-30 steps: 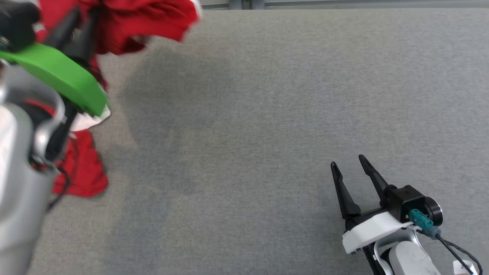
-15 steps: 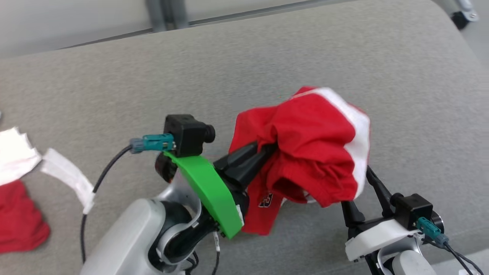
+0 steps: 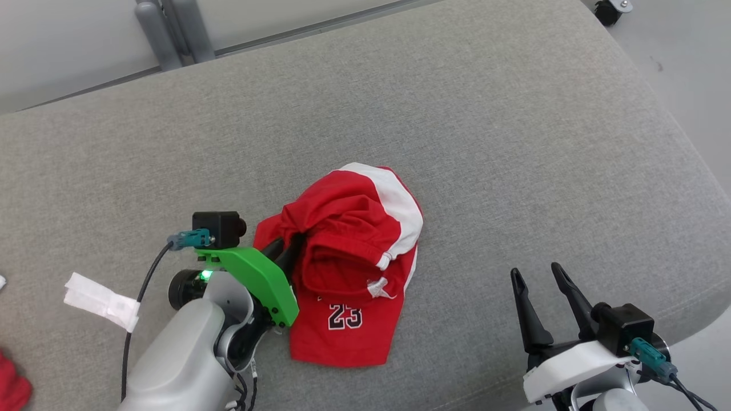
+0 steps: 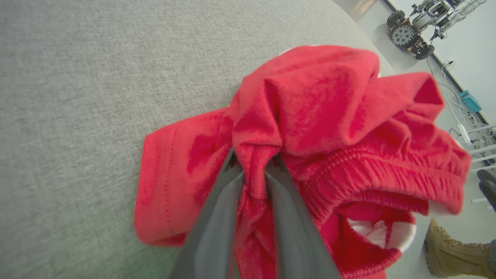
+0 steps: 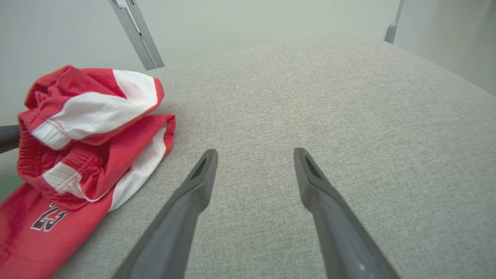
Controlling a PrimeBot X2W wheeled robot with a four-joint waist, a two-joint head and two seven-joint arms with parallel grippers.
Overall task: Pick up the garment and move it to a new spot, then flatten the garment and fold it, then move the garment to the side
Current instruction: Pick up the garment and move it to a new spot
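One red garment (image 3: 348,274) lay crumpled mid-counter (image 3: 514,142), long axis 12-to-6. The left gripper (image 3: 287,249) was nearer, fingers clamped on its 9 o'clock fold. The right gripper (image 3: 537,279) stood at 4 o'clock, fingers apart, well clear.

The garment (image 3: 348,268) was red with white side panels and a dark "23" edged in white. The desk (image 3: 485,142) was speckled grey fabric. The left end effector (image 3: 291,244) was green and black, the right end effector (image 3: 538,277) white and black.
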